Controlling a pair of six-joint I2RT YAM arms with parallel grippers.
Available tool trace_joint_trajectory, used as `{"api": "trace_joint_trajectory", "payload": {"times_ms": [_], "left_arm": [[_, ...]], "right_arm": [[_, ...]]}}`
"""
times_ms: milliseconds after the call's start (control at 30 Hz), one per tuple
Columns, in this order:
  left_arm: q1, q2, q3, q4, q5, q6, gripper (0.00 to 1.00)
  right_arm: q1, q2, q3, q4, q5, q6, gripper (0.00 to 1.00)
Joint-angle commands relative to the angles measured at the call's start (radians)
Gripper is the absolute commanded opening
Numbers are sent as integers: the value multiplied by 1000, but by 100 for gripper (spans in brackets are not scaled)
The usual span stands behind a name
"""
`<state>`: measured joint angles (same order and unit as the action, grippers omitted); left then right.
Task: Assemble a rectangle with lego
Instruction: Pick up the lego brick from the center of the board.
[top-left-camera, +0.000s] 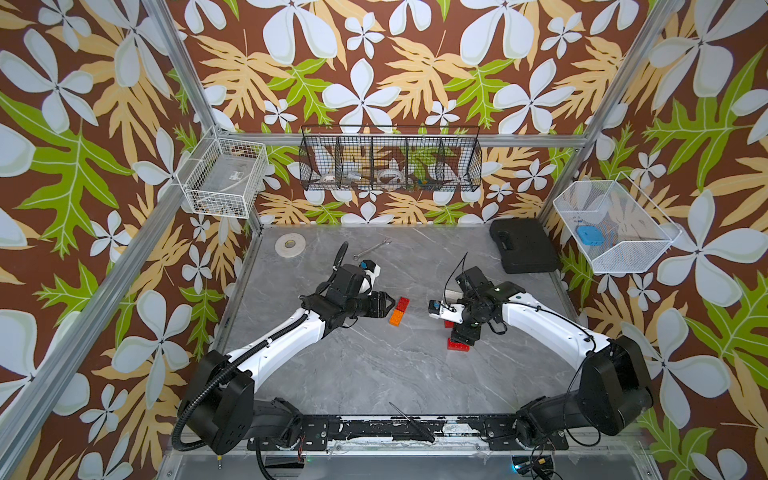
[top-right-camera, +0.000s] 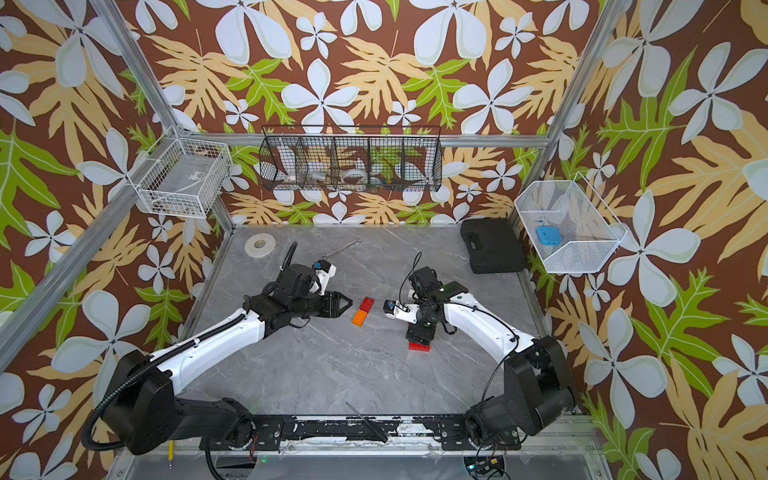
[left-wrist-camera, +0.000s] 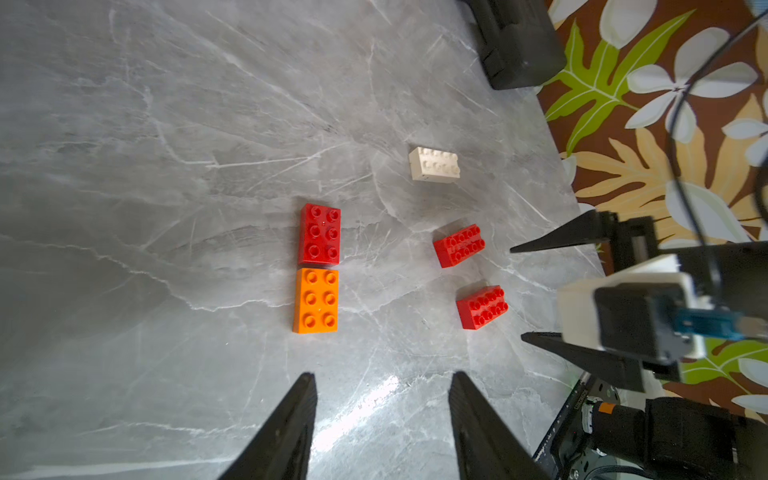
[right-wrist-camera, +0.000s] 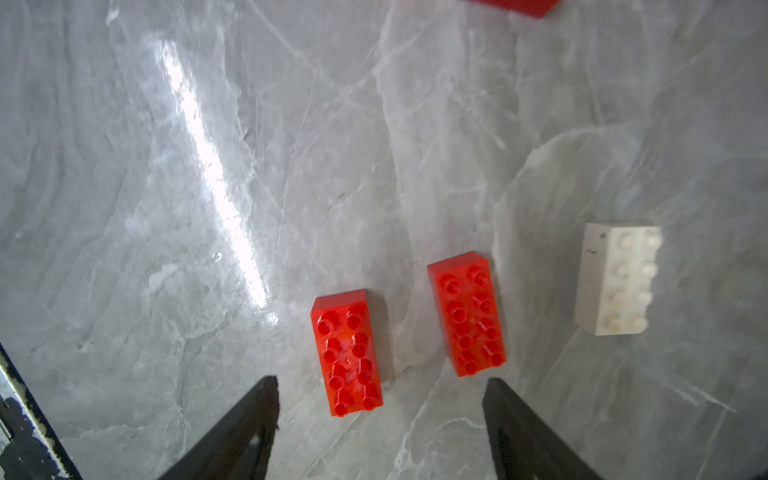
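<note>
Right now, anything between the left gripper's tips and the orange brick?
Nothing. In the left wrist view only bare grey tabletop separates the open left gripper from the orange brick. A red brick lies just beyond it.

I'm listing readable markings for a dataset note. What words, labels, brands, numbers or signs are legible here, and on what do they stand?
Nothing can be quoted: no text reads clearly in any view.
Label inside the white wire basket: too small to read.
White print on a black plate in the left wrist view: blurred, unreadable.
Lego bricks: no lettering legible on the studs.
</note>
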<state>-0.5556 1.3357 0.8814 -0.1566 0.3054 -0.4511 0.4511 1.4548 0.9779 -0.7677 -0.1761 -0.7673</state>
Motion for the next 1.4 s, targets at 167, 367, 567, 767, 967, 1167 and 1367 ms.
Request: {"api": "trace_joint_trajectory", "payload": {"times_ms": [167, 367, 567, 767, 967, 1167, 1367], "left_arm": [[-1, -24, -58, 51, 3, -19, 55], [-1, -8, -64, 57, 11, -26, 55], [-1, 4, -68, 55, 12, -26, 55], [-1, 25, -65, 54, 15, -32, 55], [-1, 13, -82, 56, 12, -38, 55], [-1, 4, -96, 52, 8, -41, 56], [-1, 6, -99, 51, 7, -41, 56]], "right_arm": [[1, -46, -108, 62, 32, -30, 76], [7, -30, -143, 130, 39, -12, 67], [9, -12, -140, 154, 28, -9, 67], [9, 27, -134, 173, 34, -17, 68], [8, 80, -106, 164, 30, -25, 69], [8, 126, -87, 165, 12, -21, 66], [8, 134, -102, 171, 8, -17, 60]]}}
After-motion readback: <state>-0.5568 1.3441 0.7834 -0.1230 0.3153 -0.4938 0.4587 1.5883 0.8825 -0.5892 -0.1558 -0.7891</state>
